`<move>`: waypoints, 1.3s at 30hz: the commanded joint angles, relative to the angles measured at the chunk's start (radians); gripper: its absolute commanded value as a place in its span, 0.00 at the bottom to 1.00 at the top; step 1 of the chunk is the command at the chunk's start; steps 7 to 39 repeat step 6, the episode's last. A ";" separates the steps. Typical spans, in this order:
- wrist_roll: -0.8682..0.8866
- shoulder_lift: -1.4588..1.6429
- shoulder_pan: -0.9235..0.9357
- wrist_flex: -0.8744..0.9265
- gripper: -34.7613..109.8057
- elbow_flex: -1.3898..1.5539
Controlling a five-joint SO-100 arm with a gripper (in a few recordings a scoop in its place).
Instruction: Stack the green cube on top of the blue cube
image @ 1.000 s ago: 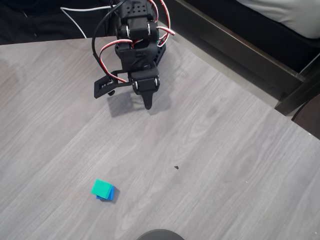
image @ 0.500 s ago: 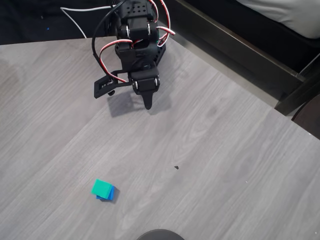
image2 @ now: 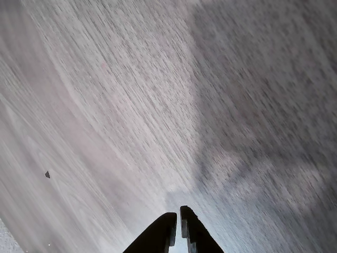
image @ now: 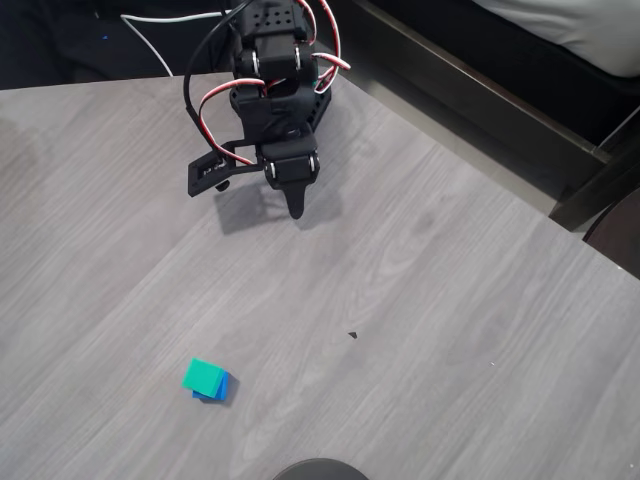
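I find the green cube (image: pixel 203 376) resting on top of the blue cube (image: pixel 221 386) at the lower left of the overhead frame, on the grey wood-grain tabletop (image: pixel 450 330); the green one sits a little off toward the upper left, leaving a blue strip showing along its right and lower edges. By my judgement the stack is made, though not squarely. Both cubes look small, rigid and light, with plain matte faces that should give a fair grip; if I had to correct the offset, I would take the green cube across two opposite side faces and squeeze gently, since a light block on a partial footing could be nudged off. The pincer (image: pixel 294 207) is near the top centre of the overhead frame, well apart from the cubes, with the arm folded back toward its base and the tip pointing down the frame just above the tabletop. In the wrist view the fingers (image2: pixel 158 238) are clenched together with only a thin slit between them and nothing held. A small dark speck (image: pixel 353 334) lies on the tabletop between arm and cubes.
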 commanded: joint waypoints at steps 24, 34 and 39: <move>0.000 0.035 0.005 0.008 0.24 0.003; 0.000 0.035 0.005 0.008 0.24 0.003; 0.000 0.035 0.005 0.008 0.24 0.003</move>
